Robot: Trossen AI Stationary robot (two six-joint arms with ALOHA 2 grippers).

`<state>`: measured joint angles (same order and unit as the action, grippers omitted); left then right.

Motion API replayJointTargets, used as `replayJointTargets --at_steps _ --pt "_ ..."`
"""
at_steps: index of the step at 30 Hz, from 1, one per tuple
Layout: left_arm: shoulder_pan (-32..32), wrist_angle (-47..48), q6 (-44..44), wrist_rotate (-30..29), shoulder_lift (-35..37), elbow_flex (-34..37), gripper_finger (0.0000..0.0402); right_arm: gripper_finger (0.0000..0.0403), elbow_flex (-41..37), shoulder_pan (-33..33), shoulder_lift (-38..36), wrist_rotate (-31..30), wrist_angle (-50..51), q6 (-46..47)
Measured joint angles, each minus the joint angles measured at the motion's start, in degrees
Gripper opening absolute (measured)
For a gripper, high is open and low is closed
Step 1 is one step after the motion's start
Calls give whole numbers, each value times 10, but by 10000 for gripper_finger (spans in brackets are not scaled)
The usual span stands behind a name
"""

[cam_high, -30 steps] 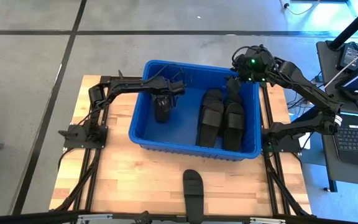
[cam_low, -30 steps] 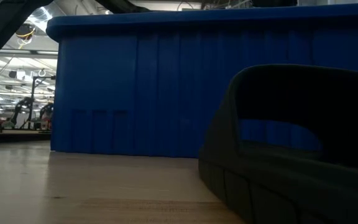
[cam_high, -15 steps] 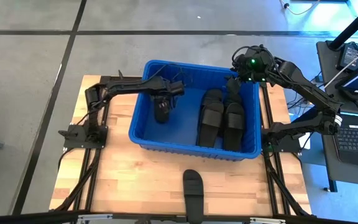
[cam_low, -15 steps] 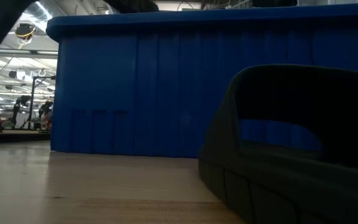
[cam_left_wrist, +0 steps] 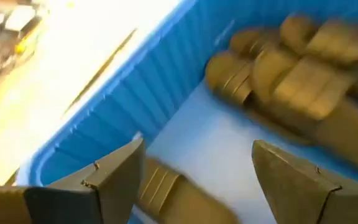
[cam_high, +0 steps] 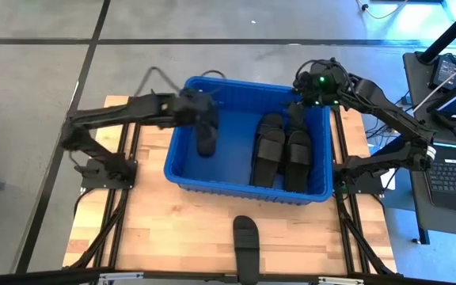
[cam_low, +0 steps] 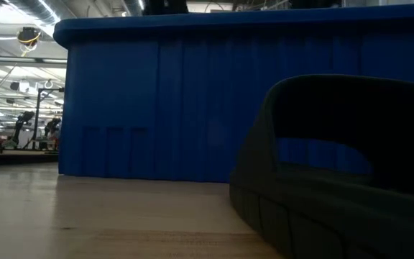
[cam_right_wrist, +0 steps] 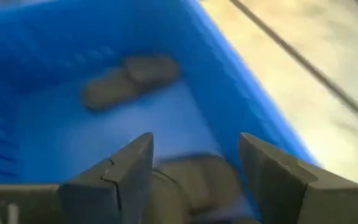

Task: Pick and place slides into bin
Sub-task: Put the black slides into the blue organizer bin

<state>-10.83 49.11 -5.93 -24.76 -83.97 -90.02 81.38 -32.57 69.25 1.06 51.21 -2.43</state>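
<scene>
The left gripper (cam_left_wrist: 191, 180) hung released above a matte black rubber slide (cam_high: 206, 136) inside the large bright blue plastic bin (cam_high: 182, 176). The right gripper (cam_right_wrist: 194, 168) was likewise spread wide over the bin's far right corner. One black slide (cam_high: 245, 245) lay on the wooden table (cam_high: 172, 229).

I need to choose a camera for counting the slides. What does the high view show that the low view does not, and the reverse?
Only the high view shows inside the bin: one slide lying alone, a group of slides, the left gripper and right gripper above it. Only the low view shows the room behind. Both share the bin's front wall and the slide left on the table.
</scene>
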Motion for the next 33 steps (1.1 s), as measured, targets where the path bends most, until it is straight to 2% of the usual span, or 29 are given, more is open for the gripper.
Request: replayJointTargets --at_steps 4,7,9,13,17,22,27,30,33 --pt "44 -16 -16 -2 66 15 290 236 0 16 0 83 -49 32" --pt "84 -74 -37 -9 127 77 290 236 0 35 0 130 -92 22" --pt "110 -132 -44 -24 172 138 290 236 0 55 0 139 -121 27" --pt "147 -239 -59 -44 270 275 290 236 0 97 0 141 -142 28" --pt "172 -308 -77 -46 358 396 290 236 0 134 0 140 -142 8" --pt "196 -360 -103 -46 444 506 290 236 0 155 0 131 -142 4" --pt "208 -377 -117 -46 508 563 290 236 0 155 0 94 -141 -10" --pt "209 -378 -117 -47 531 575 290 236 0 155 0 63 -136 -11" --pt "209 -378 -115 -73 543 577 290 236 0 155 0 60 -122 -24"
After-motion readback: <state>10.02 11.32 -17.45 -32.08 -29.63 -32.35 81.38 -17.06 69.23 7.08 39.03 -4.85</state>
